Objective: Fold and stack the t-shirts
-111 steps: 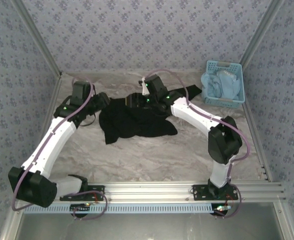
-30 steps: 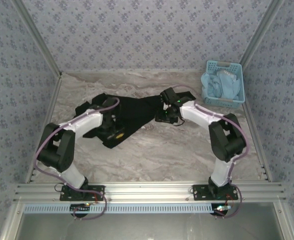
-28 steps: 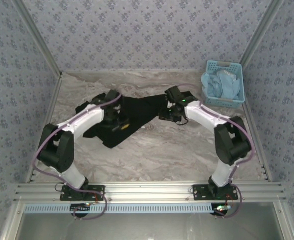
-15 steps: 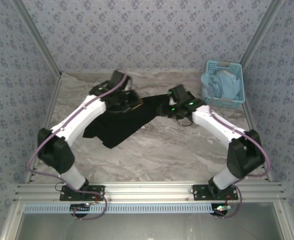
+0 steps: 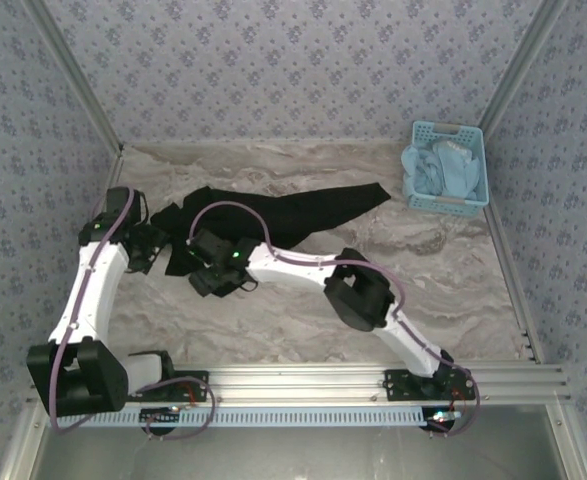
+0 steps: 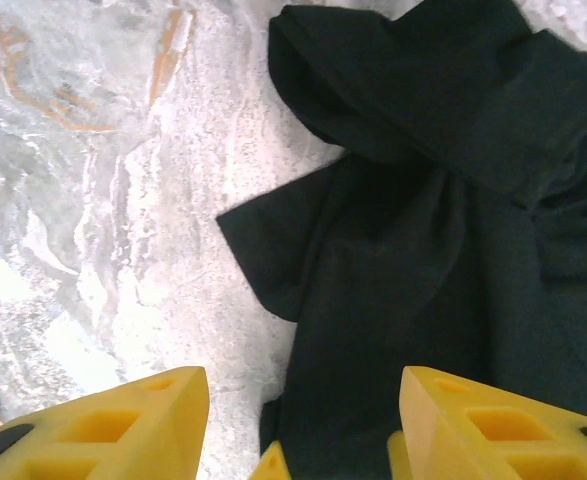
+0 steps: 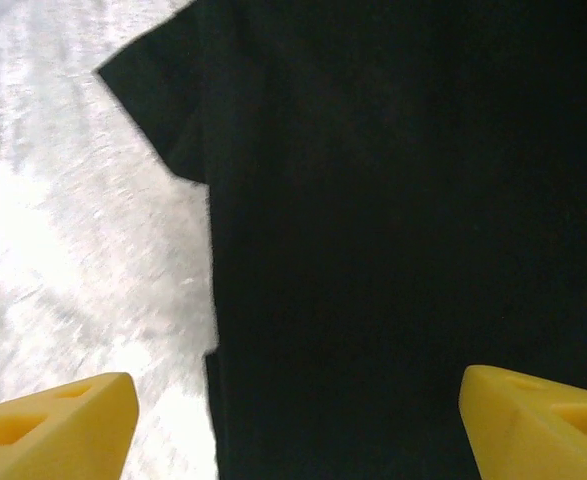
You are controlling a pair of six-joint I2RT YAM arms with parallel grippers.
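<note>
Top external: black t-shirt (image 5: 303, 205) lay stretched, rumpled, across counter (image 5: 443, 270), likely for flattening. Left claw (image 6: 301, 400) part open, right claw (image 7: 295, 400) wide open, both empty above it.

1. The t-shirt (image 5: 273, 212) is plain black;
2. my desk (image 5: 423, 270) is grey-white marble with tan veins;
3. the basket (image 5: 451, 128) is light blue, and so is the cloth (image 5: 441, 172) in it;
4. my left tool (image 6: 298, 430) and right tool (image 7: 293, 420) have yellow fingers (image 6: 493, 420);
5. my arms (image 5: 93, 290) are white with black joints; the walls (image 5: 303, 70) are blue-grey floral.
</note>
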